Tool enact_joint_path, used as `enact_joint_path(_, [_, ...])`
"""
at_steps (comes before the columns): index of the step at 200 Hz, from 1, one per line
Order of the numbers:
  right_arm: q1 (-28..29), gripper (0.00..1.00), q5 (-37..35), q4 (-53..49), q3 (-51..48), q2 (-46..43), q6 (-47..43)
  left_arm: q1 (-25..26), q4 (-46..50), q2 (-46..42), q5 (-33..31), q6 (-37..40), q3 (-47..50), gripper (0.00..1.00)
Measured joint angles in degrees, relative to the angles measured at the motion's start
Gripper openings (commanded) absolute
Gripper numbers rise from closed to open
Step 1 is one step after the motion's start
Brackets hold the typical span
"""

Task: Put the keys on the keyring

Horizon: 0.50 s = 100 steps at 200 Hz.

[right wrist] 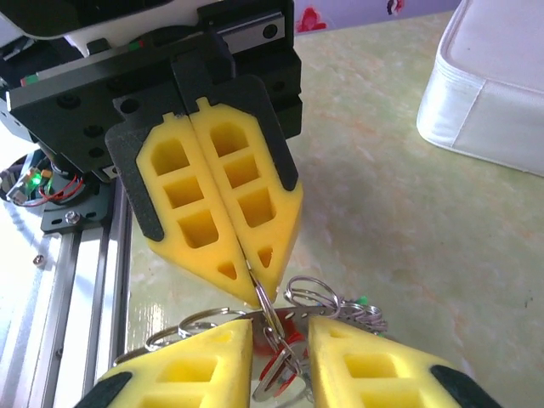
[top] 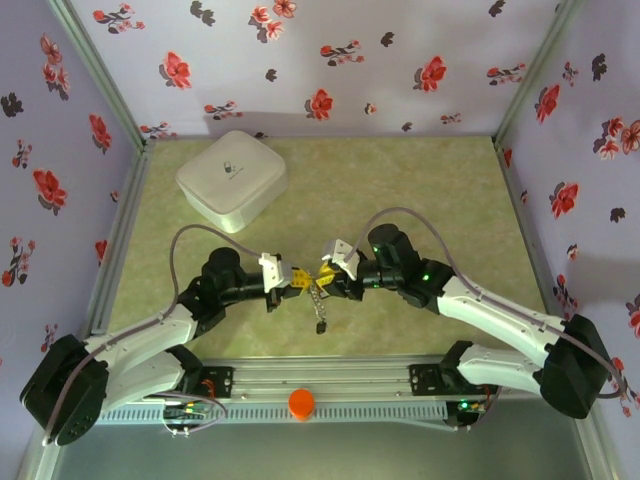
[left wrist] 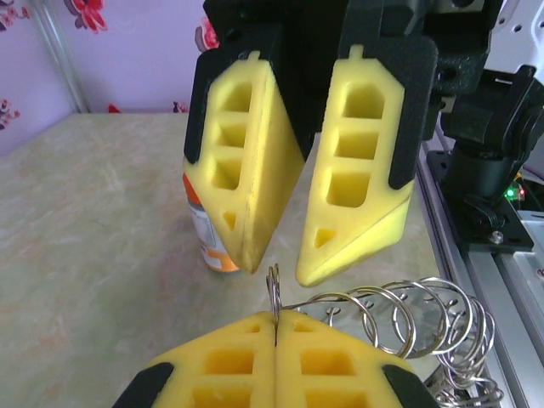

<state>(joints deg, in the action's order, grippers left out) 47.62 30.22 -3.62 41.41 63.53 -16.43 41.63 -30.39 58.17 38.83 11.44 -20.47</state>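
Both grippers meet tip to tip above the middle of the table. My left gripper [top: 298,280] [left wrist: 275,316] [right wrist: 259,297] is shut on a small split ring [left wrist: 274,291] of the key bunch. More silver rings [left wrist: 399,319] trail off to its right. My right gripper [top: 325,275] [right wrist: 279,327] [left wrist: 279,270] is open and straddles a key with a red tag [right wrist: 285,374] without pinching it. A thin grey metal band, apparently the keyring [right wrist: 320,311], crosses between the fingers. A green tag [right wrist: 363,300] peeks out beside it. Keys [top: 318,308] dangle below the grippers.
A white rounded square box [top: 232,180] [right wrist: 497,93] stands at the back left. An orange pill bottle [top: 301,403] [left wrist: 208,242] sits on the table behind my right gripper. The aluminium rail [right wrist: 76,280] [left wrist: 484,280] with the arm bases runs along the near edge.
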Motion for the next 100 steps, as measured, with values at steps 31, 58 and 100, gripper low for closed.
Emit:
enact_joint_path(31, [0.0,0.11,0.7,1.3,0.0,0.3,0.7,0.0,-2.0,0.4,0.4,-0.6,0.0,0.0])
enact_joint_path(58, [0.0,0.02,1.2,1.7,0.0,0.6,0.6,0.0,-2.6,0.8,0.4,-1.1,0.2,0.0])
enact_joint_path(100, [0.0,0.0,1.8,1.2,0.0,0.8,0.5,0.0,-3.4,0.7,0.2,-1.2,0.8,0.22])
